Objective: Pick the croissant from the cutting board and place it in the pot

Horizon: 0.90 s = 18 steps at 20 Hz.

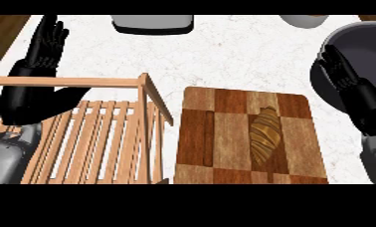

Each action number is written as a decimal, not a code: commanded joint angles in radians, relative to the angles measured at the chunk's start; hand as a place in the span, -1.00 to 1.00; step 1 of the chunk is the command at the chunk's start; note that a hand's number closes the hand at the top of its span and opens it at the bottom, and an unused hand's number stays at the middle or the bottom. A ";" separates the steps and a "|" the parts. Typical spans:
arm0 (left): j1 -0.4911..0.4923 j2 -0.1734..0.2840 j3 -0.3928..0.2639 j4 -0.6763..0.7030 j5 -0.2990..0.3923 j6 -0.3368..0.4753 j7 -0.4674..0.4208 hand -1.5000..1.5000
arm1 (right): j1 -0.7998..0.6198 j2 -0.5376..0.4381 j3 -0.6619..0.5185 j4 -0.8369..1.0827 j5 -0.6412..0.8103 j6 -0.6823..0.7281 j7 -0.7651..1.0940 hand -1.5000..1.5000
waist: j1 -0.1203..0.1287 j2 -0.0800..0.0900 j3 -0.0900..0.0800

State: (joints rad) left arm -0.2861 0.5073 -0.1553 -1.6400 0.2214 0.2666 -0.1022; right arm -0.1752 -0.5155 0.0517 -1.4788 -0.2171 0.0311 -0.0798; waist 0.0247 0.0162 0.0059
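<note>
Wooden slatted crate [103, 136] at lower left on white marble counter [228, 56]; grey appliance [152, 23] at far edge, pale bowl [303, 20] further right.

White counter [235, 56] bears cutting board [249, 136]; wooden rack [95, 131]; pot [352, 47].

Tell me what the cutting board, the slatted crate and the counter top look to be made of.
Cutting board: wood, apparently glued blocks, with light and dark brown patches and visible grain, fairly smooth.
Slatted crate: pale, unpainted-looking wood, with thin parallel slats and a plain rail.
Counter top: probably stone or a stone-look surface, white with faint grey veining.
</note>
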 commanded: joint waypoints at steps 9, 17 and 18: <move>0.125 0.058 -0.068 -0.107 0.260 0.186 0.116 0.00 | -0.076 -0.217 -0.178 0.132 0.007 0.234 -0.267 -1.00 | -0.037 -0.002 -0.002; 0.089 0.055 -0.075 -0.053 0.280 0.175 0.086 0.00 | -0.008 -0.271 -0.108 0.168 0.199 0.353 -0.707 -1.00 | -0.042 -0.007 -0.005; 0.093 0.064 -0.052 -0.040 0.307 0.157 0.078 0.00 | 0.023 -0.273 -0.085 0.159 0.245 0.341 -0.749 -1.00 | -0.045 -0.007 -0.005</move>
State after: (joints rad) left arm -0.1439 0.6397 -0.2159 -1.8224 0.5472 0.4247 0.0225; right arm -0.1881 -0.7599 -0.0531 -1.3389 -0.0711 0.3689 -0.6883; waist -0.0037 -0.0136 0.0281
